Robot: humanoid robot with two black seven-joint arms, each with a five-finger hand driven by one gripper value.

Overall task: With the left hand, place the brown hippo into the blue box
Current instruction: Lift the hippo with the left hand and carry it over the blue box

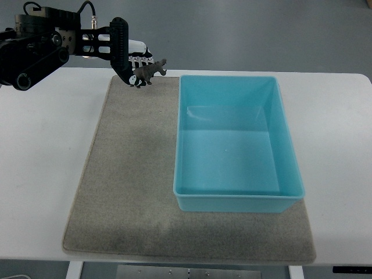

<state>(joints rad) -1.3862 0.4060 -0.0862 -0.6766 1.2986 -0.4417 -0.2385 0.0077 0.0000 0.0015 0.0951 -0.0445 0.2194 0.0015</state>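
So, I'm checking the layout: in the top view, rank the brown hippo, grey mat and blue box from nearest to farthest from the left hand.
1. brown hippo, held in the left hand, top left.
2. grey mat, just below the hand.
3. blue box, to the right on the mat.

White table (pixel 40 151); grey mat (pixel 128 192) flat on it, blue box (pixel 235 200) on mat.

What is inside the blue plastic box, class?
Nothing: the blue plastic box shows only its bare floor. The small brown toy hippo is outside it, held in the left hand. No part of the inside is covered.
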